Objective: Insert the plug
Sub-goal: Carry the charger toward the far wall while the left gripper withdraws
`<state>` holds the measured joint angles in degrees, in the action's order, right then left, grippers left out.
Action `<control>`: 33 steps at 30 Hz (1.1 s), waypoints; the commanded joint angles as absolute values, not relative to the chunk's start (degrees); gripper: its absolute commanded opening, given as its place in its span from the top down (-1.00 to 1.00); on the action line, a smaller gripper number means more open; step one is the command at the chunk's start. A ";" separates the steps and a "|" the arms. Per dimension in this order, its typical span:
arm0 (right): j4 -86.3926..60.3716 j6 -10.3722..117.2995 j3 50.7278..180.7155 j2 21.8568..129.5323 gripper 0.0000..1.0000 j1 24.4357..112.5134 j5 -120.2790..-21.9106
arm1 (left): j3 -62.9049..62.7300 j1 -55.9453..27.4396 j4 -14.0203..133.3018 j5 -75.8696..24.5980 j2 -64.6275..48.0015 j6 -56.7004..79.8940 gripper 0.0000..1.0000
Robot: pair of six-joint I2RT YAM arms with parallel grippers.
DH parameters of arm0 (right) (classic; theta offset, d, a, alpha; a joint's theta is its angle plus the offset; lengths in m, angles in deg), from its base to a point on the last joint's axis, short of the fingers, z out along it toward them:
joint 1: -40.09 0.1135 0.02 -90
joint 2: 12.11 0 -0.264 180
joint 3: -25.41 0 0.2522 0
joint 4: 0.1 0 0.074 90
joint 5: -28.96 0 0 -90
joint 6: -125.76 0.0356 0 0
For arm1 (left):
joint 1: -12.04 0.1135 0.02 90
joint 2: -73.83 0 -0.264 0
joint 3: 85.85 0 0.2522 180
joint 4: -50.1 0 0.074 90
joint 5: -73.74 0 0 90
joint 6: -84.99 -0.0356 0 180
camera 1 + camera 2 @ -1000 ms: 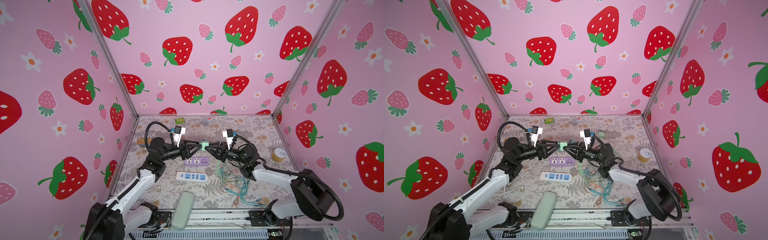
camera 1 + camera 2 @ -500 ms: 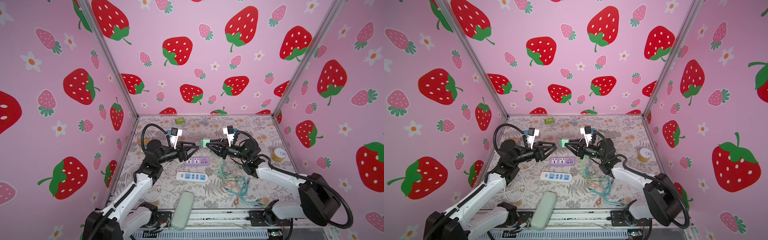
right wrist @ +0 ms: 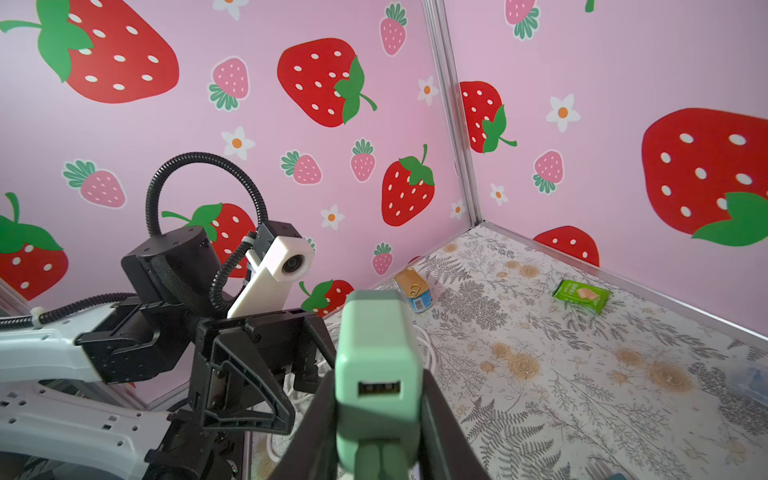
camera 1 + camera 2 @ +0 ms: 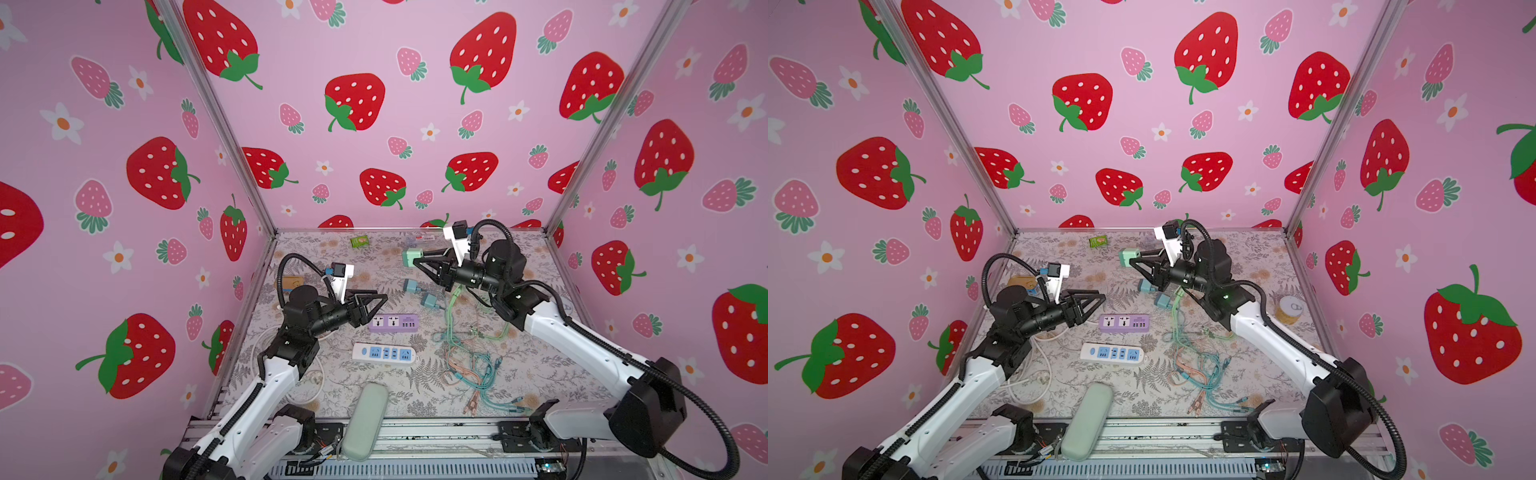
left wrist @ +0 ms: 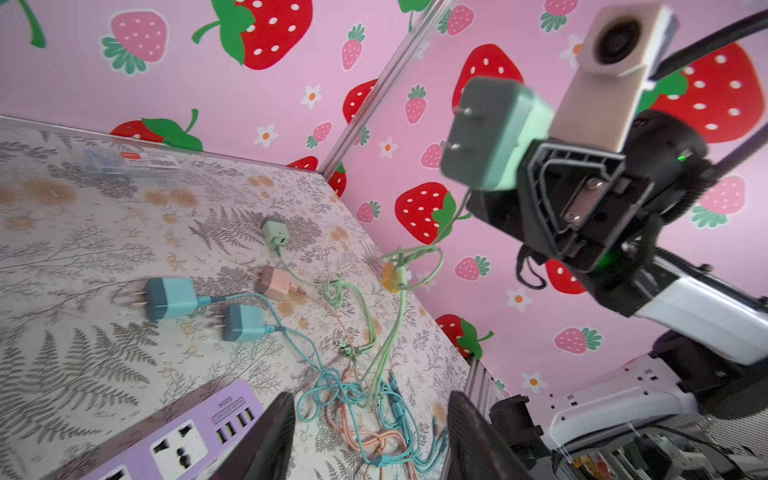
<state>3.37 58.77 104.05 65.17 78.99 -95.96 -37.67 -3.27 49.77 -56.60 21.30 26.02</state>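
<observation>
**Left side.** The left gripper (image 4: 376, 309) is hovering over the floral table (image 4: 519, 386), just beside the left end of the purple power strip (image 4: 394, 323). Its black fingers (image 5: 274, 440) are standing spread, and nothing is sitting between them. A white cable (image 4: 266, 353) is lying looped on the table under the left arm. A small can (image 3: 413, 291) is lying near the left wall.

**Centre.** The purple power strip is lying flat, with its sockets facing up. A white power strip (image 4: 384, 353) with blue sockets is lying just in front of it, nearer the front edge. Neither strip is carrying a plug. A grey-green oblong case (image 4: 365, 419) is resting across the front rail. A green wrapper (image 4: 359, 241) is lying near the back wall.

**Right of centre.** The right gripper (image 4: 417, 261) is pinching the mint-green charger plug (image 4: 412, 257) between its fingers (image 3: 440, 428). It is holding the plug in the air, towards the back of the table and well apart from both strips.

- In the left wrist view, the plug (image 5: 490, 137) is showing two metal prongs on the face turned away from the right gripper.
- In the right wrist view, the plug (image 3: 376, 365) is showing an open USB port.
- A light green cable (image 5: 415, 253) is hanging below the plug.

**Right side.** Two blue chargers (image 4: 411, 286) (image 4: 430, 300) are lying on the table under the right gripper. A tangle of green, teal and orange cables (image 4: 469, 353) is spreading from them towards the front edge. In a top view, a yellow jar (image 4: 1289, 309) is standing near the right wall.
</observation>
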 commanded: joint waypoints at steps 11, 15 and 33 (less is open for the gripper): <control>-11.14 49.19 122.32 71.77 0.78 76.93 -95.74 | -39.04 -0.80 59.95 -43.33 20.94 25.00 -0.22; -11.14 48.39 126.72 75.46 0.78 76.23 -96.03 | -39.31 0.20 61.13 -42.13 20.41 25.90 -0.22; -13.70 46.71 149.47 98.04 0.79 77.78 -94.80 | -42.28 1.40 62.98 -40.35 20.40 27.16 -0.22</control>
<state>-13.00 48.36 145.40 96.86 76.78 -94.89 -41.67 0.97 62.63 -41.11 20.25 26.76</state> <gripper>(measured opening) 0.289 0.610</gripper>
